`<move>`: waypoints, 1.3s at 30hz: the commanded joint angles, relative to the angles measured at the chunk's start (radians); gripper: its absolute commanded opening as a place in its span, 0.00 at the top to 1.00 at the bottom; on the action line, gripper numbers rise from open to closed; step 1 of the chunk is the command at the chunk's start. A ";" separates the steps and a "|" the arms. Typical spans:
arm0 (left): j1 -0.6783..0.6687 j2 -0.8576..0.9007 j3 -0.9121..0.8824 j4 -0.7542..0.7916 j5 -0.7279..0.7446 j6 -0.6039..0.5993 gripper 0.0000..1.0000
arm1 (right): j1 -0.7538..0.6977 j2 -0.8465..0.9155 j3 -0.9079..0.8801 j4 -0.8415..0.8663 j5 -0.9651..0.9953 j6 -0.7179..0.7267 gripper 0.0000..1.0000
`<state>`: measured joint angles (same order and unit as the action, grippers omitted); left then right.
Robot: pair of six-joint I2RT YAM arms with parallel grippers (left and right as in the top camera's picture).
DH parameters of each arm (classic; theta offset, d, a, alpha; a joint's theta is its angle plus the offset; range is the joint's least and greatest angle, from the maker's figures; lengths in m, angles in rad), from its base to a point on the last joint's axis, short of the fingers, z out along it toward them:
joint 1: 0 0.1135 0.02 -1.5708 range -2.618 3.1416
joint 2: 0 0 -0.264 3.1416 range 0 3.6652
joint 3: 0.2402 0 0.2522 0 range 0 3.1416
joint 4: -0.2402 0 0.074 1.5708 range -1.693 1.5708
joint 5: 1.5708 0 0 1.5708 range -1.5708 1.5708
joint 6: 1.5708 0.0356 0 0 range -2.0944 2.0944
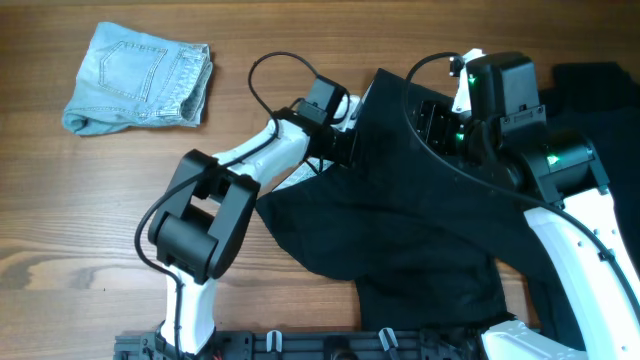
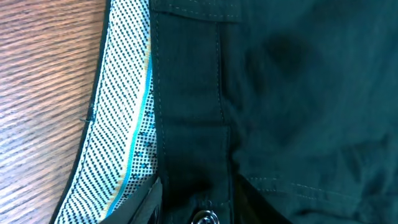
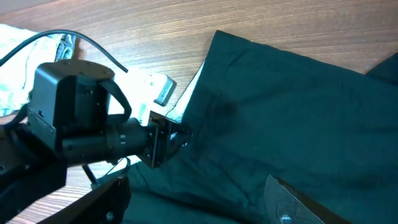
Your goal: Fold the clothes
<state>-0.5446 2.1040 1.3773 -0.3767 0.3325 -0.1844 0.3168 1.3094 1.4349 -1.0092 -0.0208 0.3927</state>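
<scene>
Two garments lie on the desk (image 1: 60, 200). Black trousers (image 1: 400, 230) are spread centre-right. Jeans (image 1: 140, 78) are folded at the far-left corner, well apart from them. The trousers' waistband (image 2: 186, 74) is close to the part-open L jaws at the garment's left edge, w/ its dotted white lining (image 2: 124, 124) turned outward and a metal button (image 2: 205, 218) seen close to the lens. The R jaws are held wide apart over the trousers' upper part, w/ dark cloth seen beneath both fingers (image 3: 292, 199). More dark cloth (image 1: 600, 80) is seen at the desk's far right, partly hidden by the R arm (image 1: 570, 240).
</scene>
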 commanded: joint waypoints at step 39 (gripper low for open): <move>0.003 0.017 -0.019 -0.051 0.089 0.021 0.68 | -0.004 0.007 0.003 0.006 0.021 0.001 0.26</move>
<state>-0.5358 2.1040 1.3739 -0.4232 0.3634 -0.1696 0.3168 1.3094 1.4349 -1.0080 -0.0204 0.3927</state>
